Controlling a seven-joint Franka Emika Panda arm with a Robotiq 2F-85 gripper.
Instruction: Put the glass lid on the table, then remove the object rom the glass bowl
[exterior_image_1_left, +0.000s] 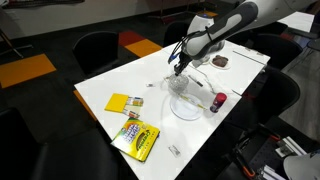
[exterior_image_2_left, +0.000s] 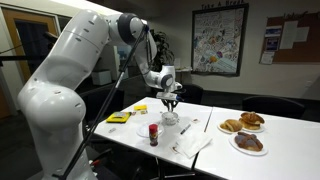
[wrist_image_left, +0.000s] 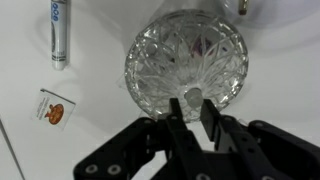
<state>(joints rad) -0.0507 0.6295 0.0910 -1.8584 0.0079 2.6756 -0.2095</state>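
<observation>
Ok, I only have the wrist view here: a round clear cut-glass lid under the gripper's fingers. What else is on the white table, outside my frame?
Observer: Plates of brown pastries sit together at one end of the white table.
Operator: And toward the other end?
Observer: A flat yellow packet lies near that end, well apart from the gripper.
</observation>
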